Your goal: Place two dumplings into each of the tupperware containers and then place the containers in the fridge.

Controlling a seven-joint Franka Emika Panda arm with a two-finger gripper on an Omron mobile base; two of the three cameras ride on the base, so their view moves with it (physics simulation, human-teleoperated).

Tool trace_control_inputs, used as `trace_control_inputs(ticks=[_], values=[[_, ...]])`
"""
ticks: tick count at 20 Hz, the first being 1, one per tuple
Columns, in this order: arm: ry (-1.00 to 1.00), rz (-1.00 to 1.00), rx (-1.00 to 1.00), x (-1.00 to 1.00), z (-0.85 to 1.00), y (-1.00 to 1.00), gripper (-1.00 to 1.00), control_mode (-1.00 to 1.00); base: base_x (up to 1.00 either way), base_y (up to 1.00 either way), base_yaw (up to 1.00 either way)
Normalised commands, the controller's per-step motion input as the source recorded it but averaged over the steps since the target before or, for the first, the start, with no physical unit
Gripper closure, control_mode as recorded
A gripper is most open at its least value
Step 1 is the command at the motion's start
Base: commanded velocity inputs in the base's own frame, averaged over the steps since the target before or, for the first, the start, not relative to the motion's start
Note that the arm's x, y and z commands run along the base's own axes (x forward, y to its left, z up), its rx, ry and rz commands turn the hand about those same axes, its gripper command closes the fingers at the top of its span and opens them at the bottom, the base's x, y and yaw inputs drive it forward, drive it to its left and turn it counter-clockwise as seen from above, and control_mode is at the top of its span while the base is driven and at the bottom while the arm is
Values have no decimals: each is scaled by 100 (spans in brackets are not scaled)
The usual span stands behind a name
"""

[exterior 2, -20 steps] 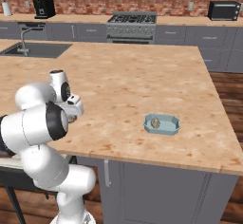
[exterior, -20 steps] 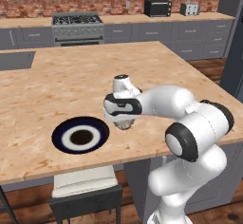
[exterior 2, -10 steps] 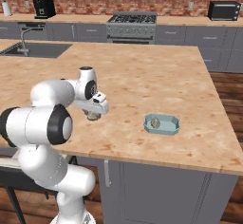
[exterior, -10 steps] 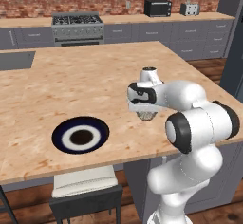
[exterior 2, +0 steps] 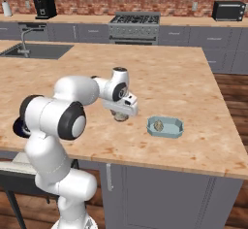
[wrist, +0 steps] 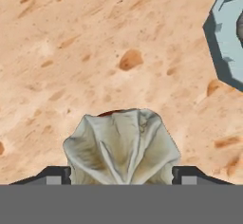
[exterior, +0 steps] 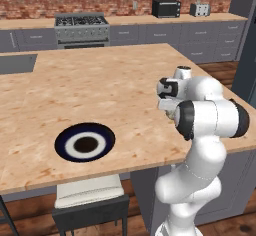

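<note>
Here we carry a dumpling [wrist: 122, 146] in the tool [exterior 2: 121, 117], its two tips set wide on either flank of the morsel and pinching it between them. In the hand view the dumpling sits plump between the tips [wrist: 55, 174], lumpy and beige-white, with greyish pleats running up to a gathered crown.

What the coming move turns on, as we judge it, is the pale blue container [exterior 2: 165, 126]: it lies to the right of the tool in the right base view, near but clearly apart, with bare worktop [exterior 2: 193, 87] between them. Its long axis runs roughly across that view, side to side. In the hand view its rim [wrist: 223, 33] cuts in at the upper right corner, so we judge the tool must travel further toward that corner before the dumpling hangs over the tray.

One dumpling [exterior 2: 158, 124] already lies inside the container, toward its left half, leaving the right half free. The round dark blue plate [exterior: 85, 142] sits well apart on the other side of the arm, near the worktop's front edge.
</note>
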Motion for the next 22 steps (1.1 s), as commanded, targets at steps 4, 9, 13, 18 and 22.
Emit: trace_control_inputs(ticks=[4,9,13,18,22], values=[[-11,0,-8,0,0,-93,100,-100,0,0,0],[-13,1,-1,21,-5,-99,100,-100,0,0,0],[-1,0,0,28,-18,-100,100,-100,0,0,0],[1,0,1,26,7,-97,100,-100,0,0,0],[13,0,3,15,18,-69,100,-100,0,0,0]])
